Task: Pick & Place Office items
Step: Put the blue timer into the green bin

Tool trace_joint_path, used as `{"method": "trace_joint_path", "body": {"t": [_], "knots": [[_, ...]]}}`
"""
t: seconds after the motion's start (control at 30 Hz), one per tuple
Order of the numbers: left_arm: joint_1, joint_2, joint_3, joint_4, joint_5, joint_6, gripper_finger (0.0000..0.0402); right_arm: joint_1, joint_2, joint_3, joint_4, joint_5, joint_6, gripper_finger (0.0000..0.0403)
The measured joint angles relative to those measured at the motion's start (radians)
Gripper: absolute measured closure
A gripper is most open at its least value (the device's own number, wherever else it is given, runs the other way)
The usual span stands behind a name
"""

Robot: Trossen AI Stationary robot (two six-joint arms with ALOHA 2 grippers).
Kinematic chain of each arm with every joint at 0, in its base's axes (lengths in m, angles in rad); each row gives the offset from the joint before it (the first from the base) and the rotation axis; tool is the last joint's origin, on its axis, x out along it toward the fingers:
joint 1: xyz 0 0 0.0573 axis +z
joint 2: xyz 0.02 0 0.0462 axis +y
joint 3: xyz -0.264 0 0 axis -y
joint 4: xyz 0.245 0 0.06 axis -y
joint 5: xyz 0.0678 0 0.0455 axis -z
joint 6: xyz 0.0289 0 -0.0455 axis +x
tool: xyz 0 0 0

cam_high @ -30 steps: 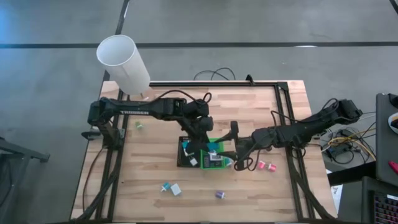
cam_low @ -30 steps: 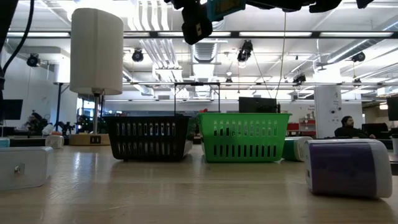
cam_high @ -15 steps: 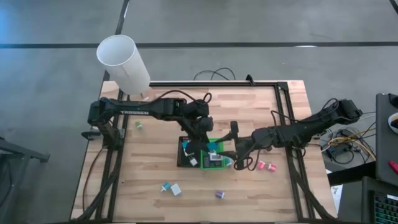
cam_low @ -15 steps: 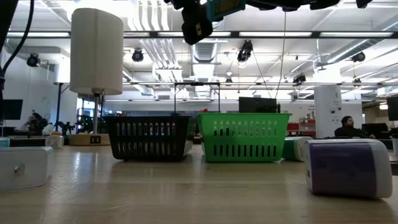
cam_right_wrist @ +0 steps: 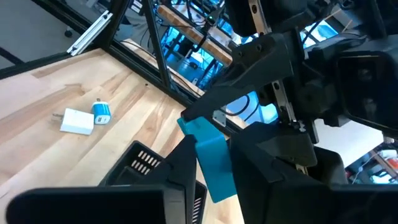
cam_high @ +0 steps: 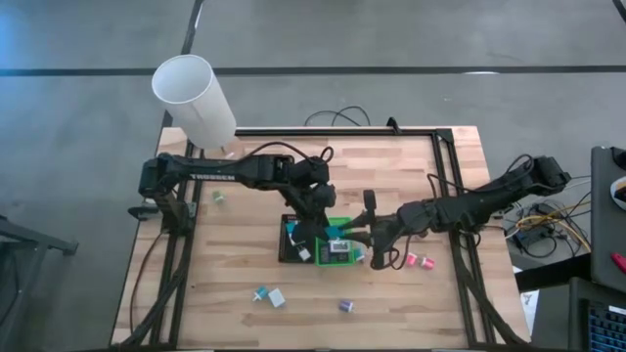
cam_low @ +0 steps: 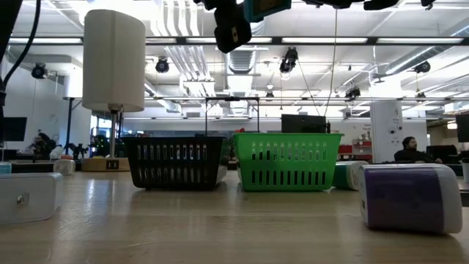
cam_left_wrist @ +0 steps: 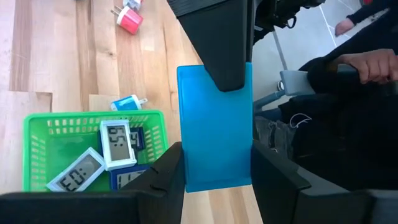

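Two baskets at frame centre: black basket, green basket. One blue block is clamped by both grippers' fingers, left gripper, right gripper.

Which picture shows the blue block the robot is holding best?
The left wrist view: the blue block fills the middle, clamped by both grippers. The right wrist view shows it slanted, the high view a speck, the low view only its bottom edge.
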Motion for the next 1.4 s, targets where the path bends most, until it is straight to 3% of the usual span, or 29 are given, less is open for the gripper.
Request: {"method": "trace_joint_path", "body": {"t": [0.47,0.67,0.8,1.03,1.4], "knots": [[0.001,0.0,-0.001,0.005,-0.004,-0.018,0.0253,0.0,0.0,-0.001,-0.007,-0.006,0.007,0.0332],[0.004,-0.005,0.001,0.05,-0.03,-0.047,0.0116,0.0,0.009,-0.01,-0.037,-0.018,0.057,0.0355],[0.003,-0.002,0.001,0.086,-0.025,-0.093,0.0075,-0.001,0.002,-0.009,-0.018,-0.013,0.049,0.0355],[0.012,-0.007,0.0,0.064,-0.026,-0.109,0.0086,0.0,0.003,-0.011,-0.018,-0.006,0.035,0.0355],[0.003,-0.12,-0.002,-0.183,-0.066,0.022,0.0122,-0.001,0.003,-0.012,-0.058,0.018,0.037,0.0355]]}}
